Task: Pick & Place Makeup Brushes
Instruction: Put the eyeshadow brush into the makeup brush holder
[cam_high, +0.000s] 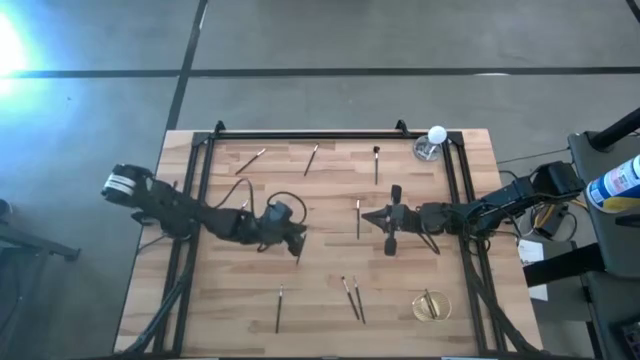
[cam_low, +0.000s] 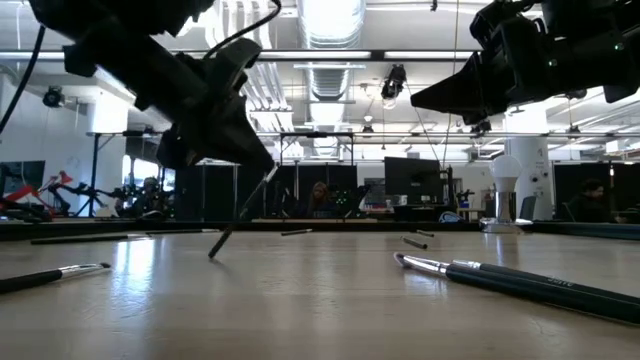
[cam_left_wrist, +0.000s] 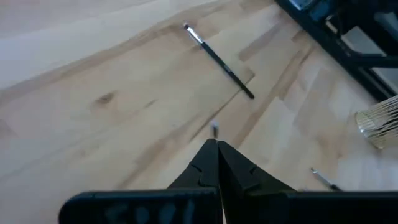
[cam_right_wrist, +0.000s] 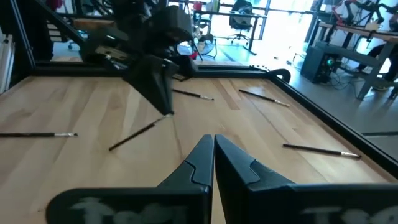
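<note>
Mid-table, left gripper (cam_high: 297, 238) has its fingers pinched on one makeup brush (cam_low: 238, 218), which hangs tilted with its lower tip at or just above the wooden table (cam_high: 250, 300); contact can't be confirmed. Right gripper (cam_high: 377, 219) hovers above the table near centre-right, fingers pressed together, holding nothing, a loose brush (cam_high: 358, 218) lying just beside it. Other brushes are scattered: three along the far edge (cam_high: 312, 159), three toward the near edge (cam_high: 351, 298). Wire cup (cam_high: 431, 306) sits at the near right corner, a glass with a white ball (cam_high: 431, 146) at the far right corner.
</note>
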